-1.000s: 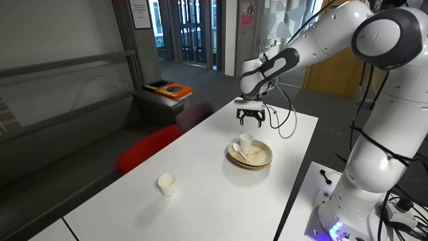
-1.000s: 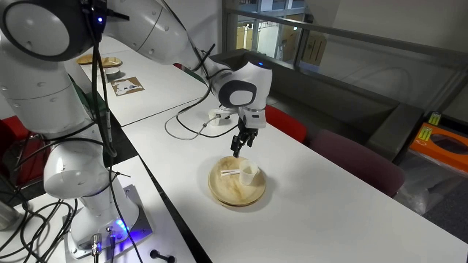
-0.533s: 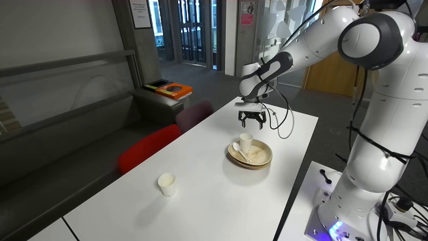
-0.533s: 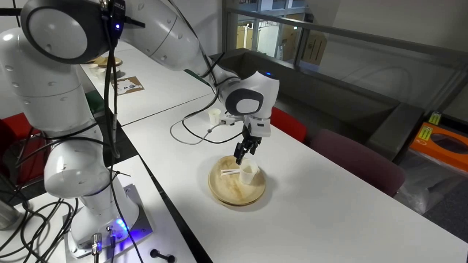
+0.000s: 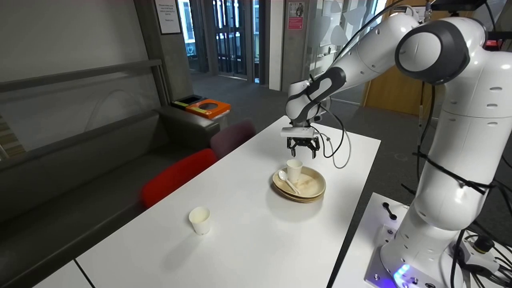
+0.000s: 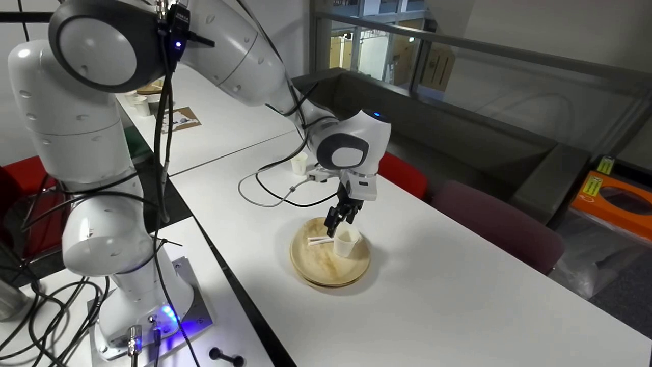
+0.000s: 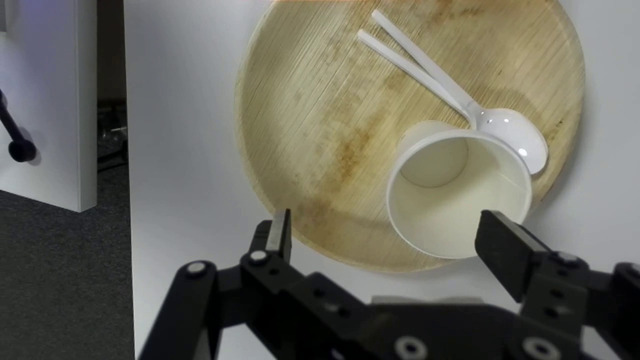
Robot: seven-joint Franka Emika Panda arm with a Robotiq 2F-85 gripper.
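My gripper is open and empty, pointing down above the far side of a stack of round tan plates. A white paper cup stands upright on the top plate; it also shows in an exterior view. In the wrist view my gripper has one finger over the plate's edge and the other overlapping the rim of the cup. The fingers appear above the cup, apart from it. A white plastic spoon lies beside the cup, with two handles visible; a second utensil's head is not distinct.
Another white cup stands apart on the white table. A red chair and a purple chair line one edge, by a grey sofa. Cables hang from the wrist. An orange bin lid is beyond.
My gripper has moved down and closer to the cup and plates, with its fingers staying open. The arm's elbow has shifted. The cups, plates and spoon have not moved.
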